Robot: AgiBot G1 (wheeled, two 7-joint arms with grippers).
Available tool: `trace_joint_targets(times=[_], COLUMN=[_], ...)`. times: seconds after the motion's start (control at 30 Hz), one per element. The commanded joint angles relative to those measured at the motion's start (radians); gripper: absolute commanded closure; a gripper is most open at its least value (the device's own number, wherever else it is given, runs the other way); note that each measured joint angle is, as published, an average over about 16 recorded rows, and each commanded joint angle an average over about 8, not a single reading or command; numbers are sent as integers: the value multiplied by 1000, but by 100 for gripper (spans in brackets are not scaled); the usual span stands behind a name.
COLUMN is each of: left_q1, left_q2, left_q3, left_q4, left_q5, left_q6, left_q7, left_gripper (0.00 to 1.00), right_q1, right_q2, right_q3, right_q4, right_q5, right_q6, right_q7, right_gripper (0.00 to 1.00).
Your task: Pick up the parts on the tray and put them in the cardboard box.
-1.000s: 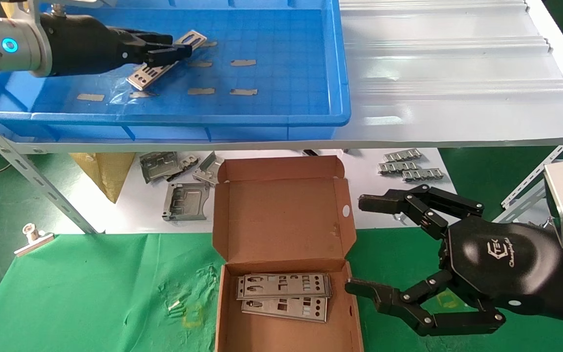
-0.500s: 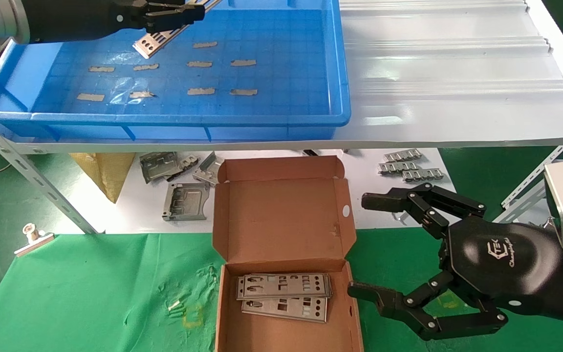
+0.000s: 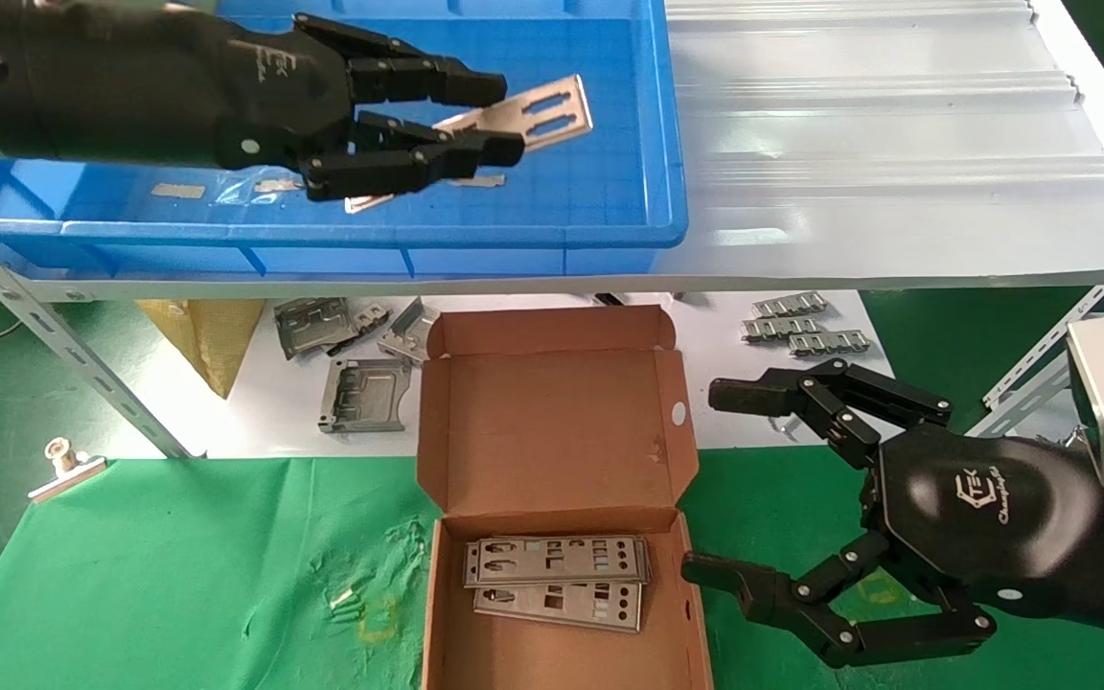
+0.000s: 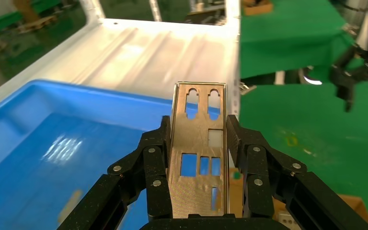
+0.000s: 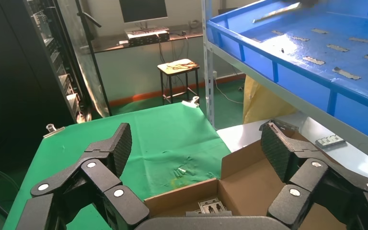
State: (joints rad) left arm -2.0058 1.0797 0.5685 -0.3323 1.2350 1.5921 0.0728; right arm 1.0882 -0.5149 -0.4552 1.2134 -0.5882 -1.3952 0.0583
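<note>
Green-clothed table (image 3: 178, 565) sat under a steel rack w/ a white corrugated sheet (image 3: 897, 144); behind it, a dim room w/ a stool and monitor. Grey brackets (image 3: 360, 393) and ridged strips (image 3: 801, 331) lay on white sheeting near the cardboard box (image 3: 552, 422), lid open, two parts (image 3: 557, 561) inside. Left tool (image 3: 485, 120) pinched a part (image 3: 538, 110) by its edges, lifted over the tray (image 3: 609, 192). Right tool (image 3: 720, 484) hung beside the box — fingers spread.
</note>
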Motion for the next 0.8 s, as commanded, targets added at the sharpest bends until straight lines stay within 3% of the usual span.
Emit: trace_joint_targets(times=[0.03,0.2,0.33,0.63,0.8], left_q1=[25,153,245,452,531], left_q2=[-2,-94,-136,-81,-36], left_q3=[9,123,187,237,254], left_q4=[-50,-353,-494,-517,-478], left_q5=[-21,-150,-166,-72,-52], left_q6=[22,7,-49,-282,-345], left_q7=[15,-18,6,97,135], left_gripper=[100,100,100,100,100], right_q1=[0,0,0,0,0], right_q2=[0,0,0,0,0], right_q3=[0,0,0,0,0], right_q4=[0,0,0,0,0], right_q5=[0,0,0,0,0], right_q6=[0,0,0,0,0], right_q7=[0,0,0,0,0], right_gripper=[0,0,0,0,0])
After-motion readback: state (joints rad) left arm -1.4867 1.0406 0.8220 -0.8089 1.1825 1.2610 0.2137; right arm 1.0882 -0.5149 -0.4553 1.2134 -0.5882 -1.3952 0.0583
